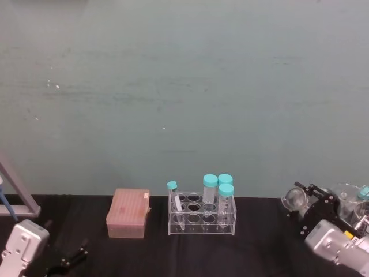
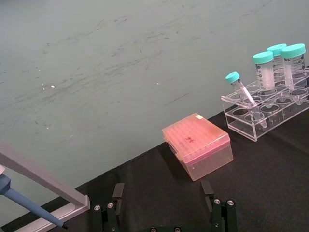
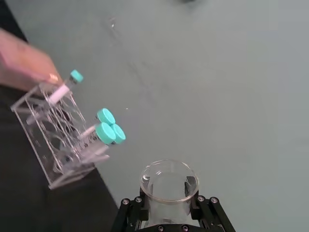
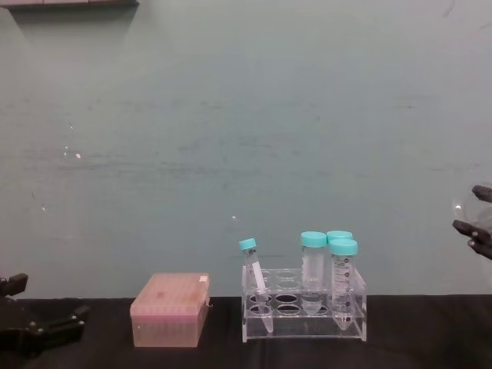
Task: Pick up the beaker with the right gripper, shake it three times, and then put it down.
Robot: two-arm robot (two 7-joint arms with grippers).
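Observation:
The beaker (image 1: 295, 199) is a clear glass flask held off the black table at the far right and tipped so its mouth faces left. My right gripper (image 1: 309, 208) is shut around its neck. In the right wrist view the beaker's round mouth (image 3: 169, 181) sits between the two black fingers (image 3: 130, 209) of the right gripper (image 3: 169, 207). In the chest view the right gripper (image 4: 477, 224) hangs at the right edge, well above the table. My left gripper (image 2: 164, 205) rests open and low at the near left (image 1: 66, 261), holding nothing.
A clear tube rack (image 1: 202, 218) with several teal-capped tubes stands mid-table. A pink tip box (image 1: 128, 214) sits to its left. A pipette stand (image 1: 17, 197) is at the far left. Another teal cap (image 1: 364, 192) shows at the right edge. A teal wall rises behind.

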